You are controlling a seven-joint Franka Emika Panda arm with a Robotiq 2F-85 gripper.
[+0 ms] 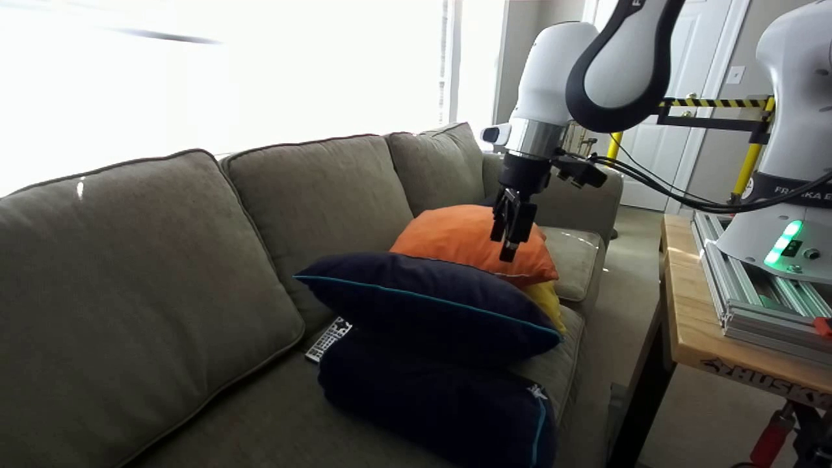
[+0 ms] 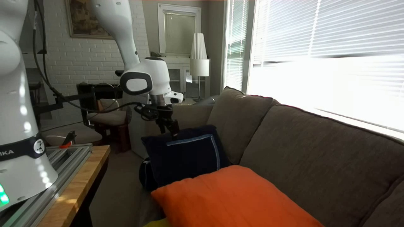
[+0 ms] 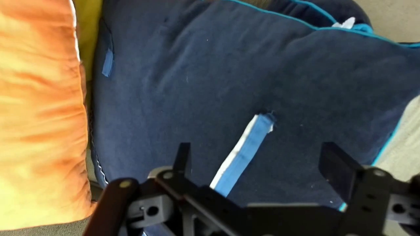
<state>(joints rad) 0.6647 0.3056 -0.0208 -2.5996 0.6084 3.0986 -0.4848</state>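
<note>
Gripper (image 3: 257,164) spread wide, dark blue pillow (image 3: 197,88) beneath it, blue-and-white strip (image 3: 242,154) on that pillow under the gap between the fingers (image 3: 338,170), orange pillow (image 3: 39,114) off to one side of it, remote (image 1: 329,339) lower than it, toward the sofa back (image 1: 318,201)

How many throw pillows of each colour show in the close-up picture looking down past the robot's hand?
Navy: 2 (wide navy pillow; second navy pillow, partly hidden by it)
Orange: 1 (orange pillow)
Yellow: 1 (yellow pillow, only a strip of it showing)
Total: 4
</note>
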